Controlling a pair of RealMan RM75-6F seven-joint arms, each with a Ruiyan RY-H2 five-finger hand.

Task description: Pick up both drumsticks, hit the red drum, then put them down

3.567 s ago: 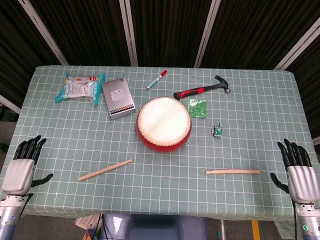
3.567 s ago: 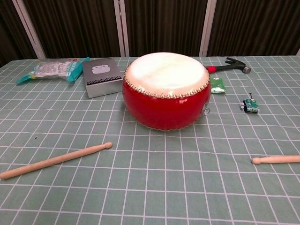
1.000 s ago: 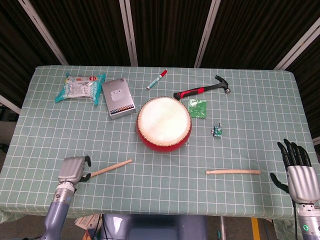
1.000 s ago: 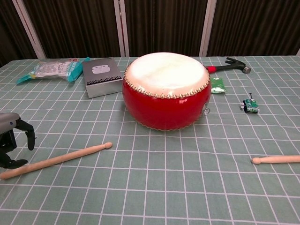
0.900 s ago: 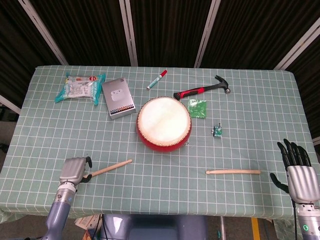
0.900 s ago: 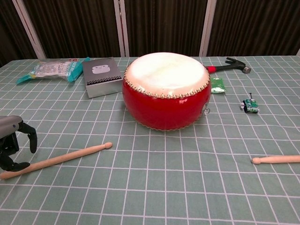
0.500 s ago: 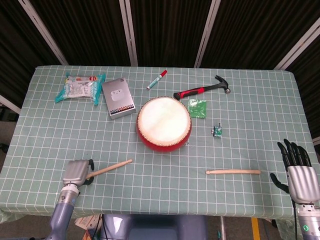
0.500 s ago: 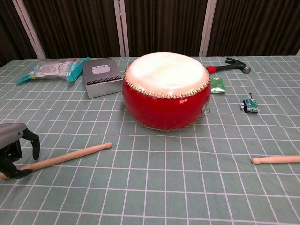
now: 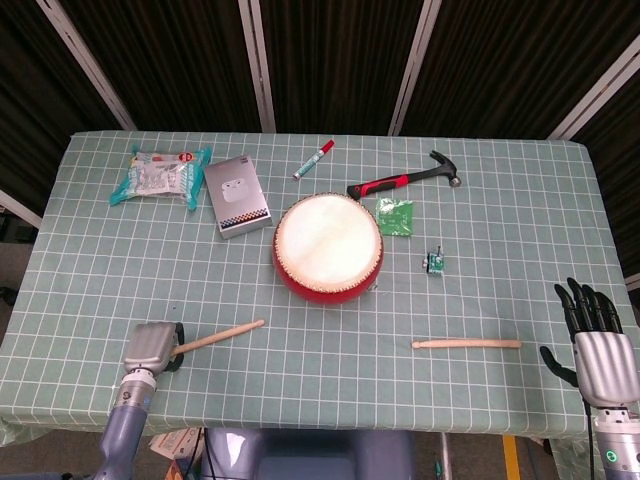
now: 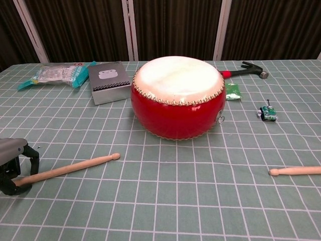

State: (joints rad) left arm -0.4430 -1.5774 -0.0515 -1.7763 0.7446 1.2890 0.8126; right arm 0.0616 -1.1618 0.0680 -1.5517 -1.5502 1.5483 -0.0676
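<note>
Curling my left hand (image 10: 14, 168) fingers around the butt of the left drumstick (image 9: 215, 336), lying at seven o'clock from the red drum (image 9: 328, 246); grip unconfirmed. My right hand (image 9: 598, 352) waits spread beside the right drumstick (image 9: 466, 344), still on the bench.

No text, brand name or number can be read in either view. The snack packet (image 9: 160, 175) near the far left corner of the table (image 9: 520, 240) carries red and white printing, but it is too small and blurred to make out. The grey box (image 9: 236, 195) just beside it shows a picture of a white earbud case and a checkered band along its near edge, with no legible lettering. The red and white marker (image 9: 313, 159) near the table's far edge has a label too small to read. The small green packet (image 9: 395, 216) beside the drum shows only a blurred pattern.
</note>
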